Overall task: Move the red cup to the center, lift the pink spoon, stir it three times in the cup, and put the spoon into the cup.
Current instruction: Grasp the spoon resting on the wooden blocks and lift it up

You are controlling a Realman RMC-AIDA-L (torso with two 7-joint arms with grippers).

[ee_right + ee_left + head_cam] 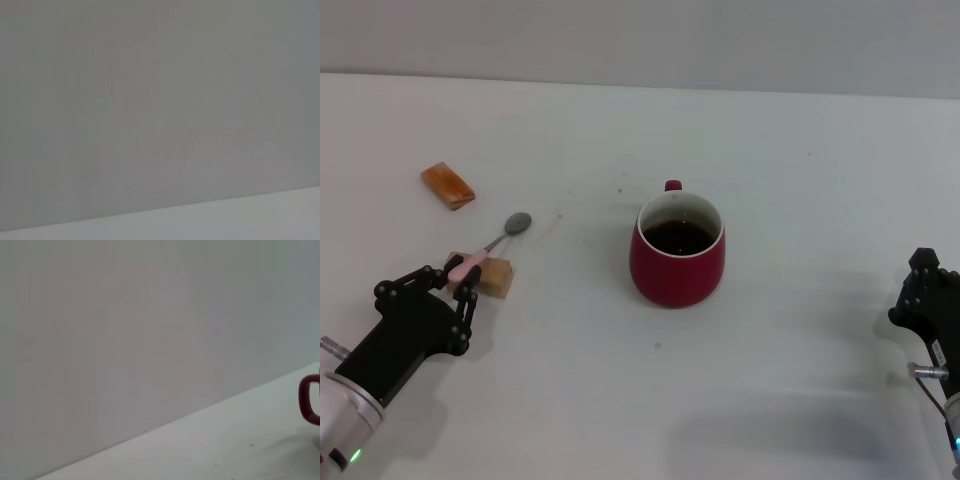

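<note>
The white table (800,360) carries the red cup (678,252) upright near its centre, handle toward the far edge. To the robot's left lie two tan wooden blocks: one (447,186) farther back, one (492,276) nearer. The pink spoon (492,246) rests across the nearer block, its bowl on the table.

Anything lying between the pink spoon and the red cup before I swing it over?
Nothing: in the head view, bare white table runs from the pink spoon, propped on a tan block at the left gripper, to the red cup.
</note>
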